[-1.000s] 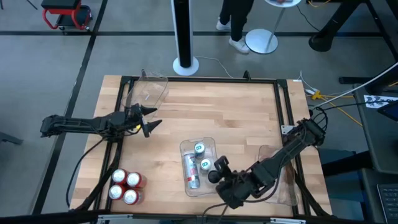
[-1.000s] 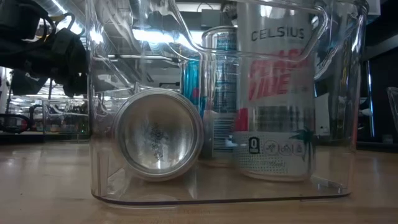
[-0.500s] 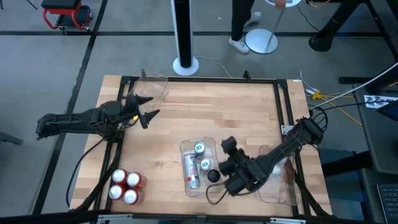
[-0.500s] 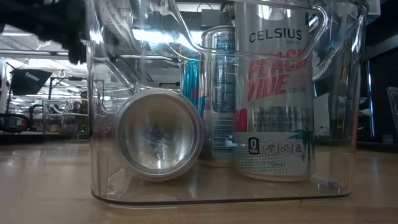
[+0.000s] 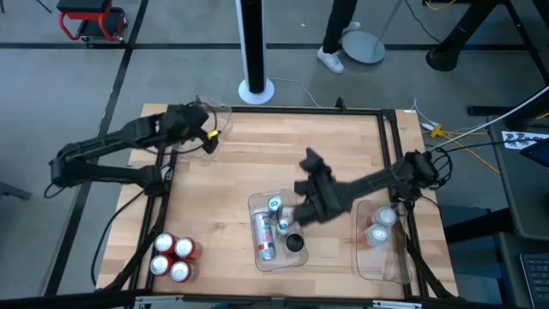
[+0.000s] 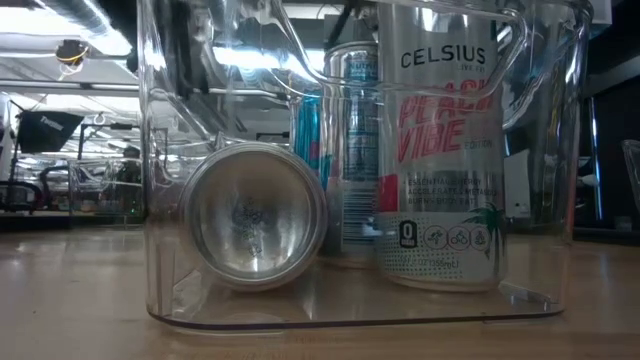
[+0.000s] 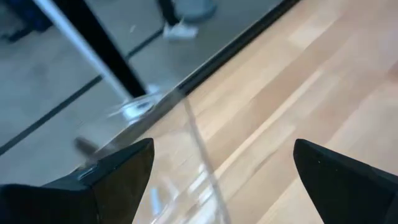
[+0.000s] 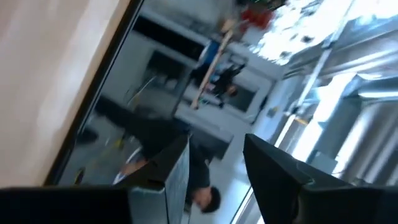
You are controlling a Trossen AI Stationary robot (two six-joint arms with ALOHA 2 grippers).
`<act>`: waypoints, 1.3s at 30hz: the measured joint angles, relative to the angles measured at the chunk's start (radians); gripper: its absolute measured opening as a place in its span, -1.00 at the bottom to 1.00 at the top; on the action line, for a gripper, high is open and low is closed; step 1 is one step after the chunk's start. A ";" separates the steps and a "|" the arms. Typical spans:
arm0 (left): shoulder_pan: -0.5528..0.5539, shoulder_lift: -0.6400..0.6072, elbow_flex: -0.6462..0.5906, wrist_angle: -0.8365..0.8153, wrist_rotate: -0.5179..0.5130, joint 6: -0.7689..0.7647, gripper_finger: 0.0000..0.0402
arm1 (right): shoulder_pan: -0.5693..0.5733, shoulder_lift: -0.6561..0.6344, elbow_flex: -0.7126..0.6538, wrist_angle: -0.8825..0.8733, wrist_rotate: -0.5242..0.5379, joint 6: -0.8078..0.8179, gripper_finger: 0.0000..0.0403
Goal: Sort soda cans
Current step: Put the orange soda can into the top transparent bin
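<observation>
A clear bin (image 5: 251, 215) near the table's middle holds several soda cans. A silver one (image 5: 264, 236) lies on its side, its end (image 6: 255, 215) toward the low camera. The teal-topped ones (image 5: 274, 206) and a dark-topped white "Celsius" can (image 6: 445, 150) stand upright. Two silver-white cans (image 5: 382, 225) stand in the right bin (image 5: 360, 257). Red cans (image 5: 171, 257) stand on the table's near left. My right gripper (image 5: 300, 190) (image 8: 214, 155) hovers open over the middle bin's far end, nothing between its fingers. My left gripper (image 5: 208, 137) (image 7: 224, 144) is wide open over a clear bin (image 7: 186, 168) at the far left.
A black frame (image 5: 390, 146) runs round the table's edge. The far-left bin (image 5: 214, 120) stands at the far edge. Bare wood (image 5: 292, 146) lies between the two arms. Beyond the far edge are a white pole stand (image 5: 255, 86) and a person's legs (image 5: 334, 34).
My left gripper has risen and gone toward the far edge, tipping more steeply down, and now hangs over the far-left bin. My right gripper has swung from the middle bin's near right corner toward the far edge, rolling its wrist. That uncovers the dark-topped can and the right bin's cans.
</observation>
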 joint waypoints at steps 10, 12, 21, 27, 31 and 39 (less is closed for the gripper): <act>0.059 0.151 0.157 -0.149 0.017 0.056 0.87 | -0.266 -0.235 -0.148 0.064 -0.116 -0.237 -0.24; 0.059 0.152 0.159 -0.150 0.023 0.067 0.87 | -0.341 -0.300 -0.218 0.190 -0.163 -0.365 -0.24; 0.059 0.153 0.159 -0.175 0.023 0.083 0.87 | -0.698 -0.526 -0.590 1.235 -0.852 -1.066 -0.24; 0.011 0.152 0.159 -0.191 0.137 0.082 0.87 | -0.723 -0.533 -0.707 1.458 -1.177 -1.084 -0.23; -0.100 0.152 0.159 -0.219 0.203 0.057 0.87 | -0.656 -0.532 -0.760 1.512 -1.288 -1.083 -0.23; -0.470 0.152 0.159 -0.276 0.114 -0.202 0.87 | -0.510 -0.531 -0.833 1.621 -1.158 -1.081 -0.23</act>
